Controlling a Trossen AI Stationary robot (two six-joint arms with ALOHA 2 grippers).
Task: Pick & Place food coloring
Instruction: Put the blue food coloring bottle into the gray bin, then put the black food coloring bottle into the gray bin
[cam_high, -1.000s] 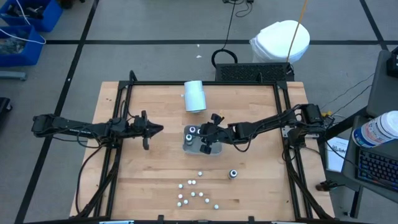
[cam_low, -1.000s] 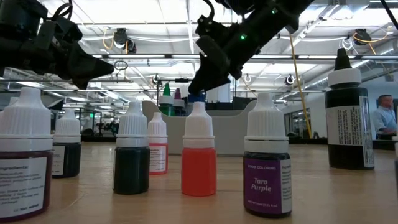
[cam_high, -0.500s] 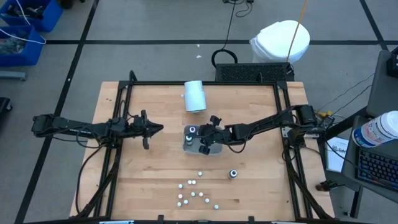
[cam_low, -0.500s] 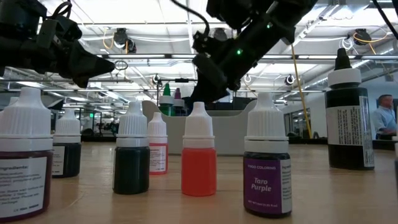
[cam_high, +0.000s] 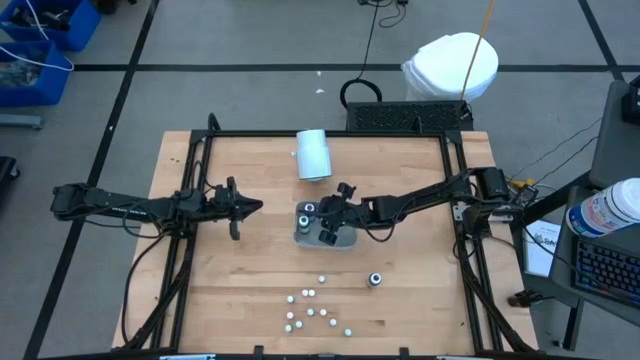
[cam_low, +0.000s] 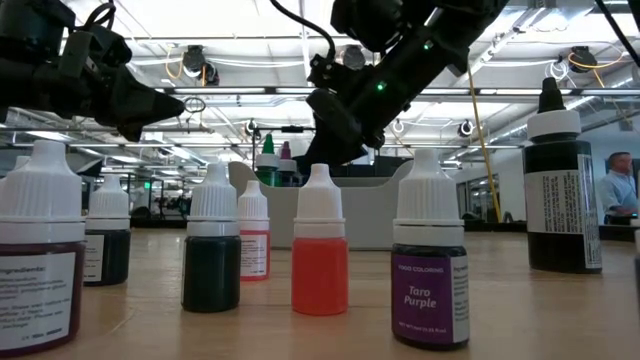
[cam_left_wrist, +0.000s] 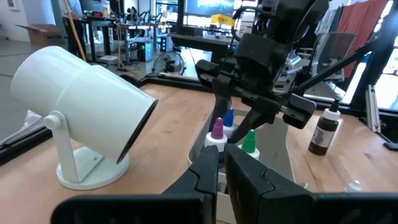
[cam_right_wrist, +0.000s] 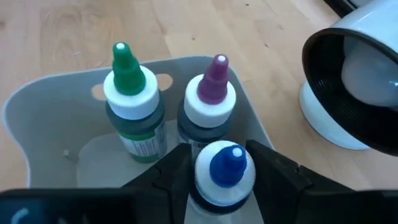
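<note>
The right arm stretches across the wooden table (cam_high: 250, 270), its right gripper (cam_right_wrist: 214, 163) lowered over the grey rectangular tray (cam_high: 306, 232). Its fingers flank a blue-tipped dark food coloring bottle (cam_right_wrist: 222, 171) with a white cap, not yet clamping it. Green-tipped (cam_right_wrist: 131, 93) and purple-tipped (cam_right_wrist: 210, 96) bottles stand upright in the tray. The left gripper (cam_high: 252, 208) hovers left of the tray, fingers nearly closed, empty. Small whitish bottles (cam_high: 310, 310) cluster at the near edge.
</note>
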